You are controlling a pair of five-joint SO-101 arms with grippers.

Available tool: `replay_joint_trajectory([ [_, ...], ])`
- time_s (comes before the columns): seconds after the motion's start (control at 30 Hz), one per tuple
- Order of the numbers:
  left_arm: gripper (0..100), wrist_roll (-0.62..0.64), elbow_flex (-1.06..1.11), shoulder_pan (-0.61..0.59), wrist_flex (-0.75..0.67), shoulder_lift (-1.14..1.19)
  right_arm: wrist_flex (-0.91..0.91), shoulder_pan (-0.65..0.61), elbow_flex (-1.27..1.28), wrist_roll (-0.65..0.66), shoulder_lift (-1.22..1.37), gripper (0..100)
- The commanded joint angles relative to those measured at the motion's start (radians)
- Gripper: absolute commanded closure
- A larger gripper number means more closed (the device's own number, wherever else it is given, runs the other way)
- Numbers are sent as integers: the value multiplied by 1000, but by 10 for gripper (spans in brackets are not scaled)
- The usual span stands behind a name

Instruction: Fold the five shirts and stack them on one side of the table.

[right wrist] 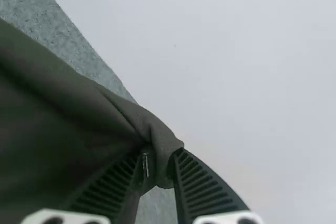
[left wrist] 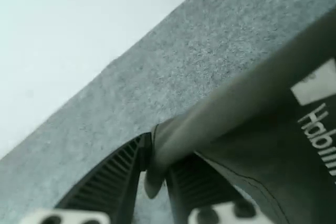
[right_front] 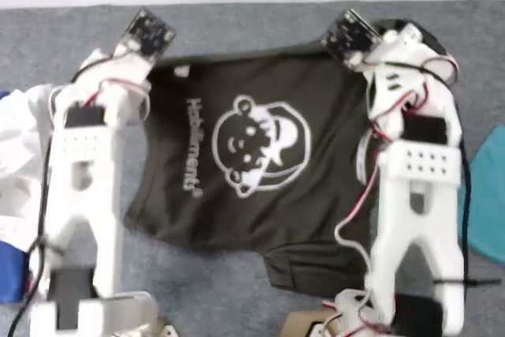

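A dark olive shirt with a white cartoon face print lies spread on the grey table, its far edge lifted between the two arms. My left gripper is shut on the shirt's far left corner, seen at the upper left of the high view. My right gripper is shut on a bunched far right corner, at the upper right of the high view. The fabric stretches taut between them.
A white garment over something blue lies at the left edge. A teal garment lies at the right edge. The grey felt table ends at a pale wall behind.
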Motion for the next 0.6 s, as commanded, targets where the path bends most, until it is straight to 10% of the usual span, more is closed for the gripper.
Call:
replay_joint_trajectory([
  [0.0, 995, -12, -219, -3, -23, 164, -76, -7, -132, 23, 96, 987],
  [0.57, 995, -12, -1170, -5, 313, 756, -58, -25, -744, 40, 568, 987],
])
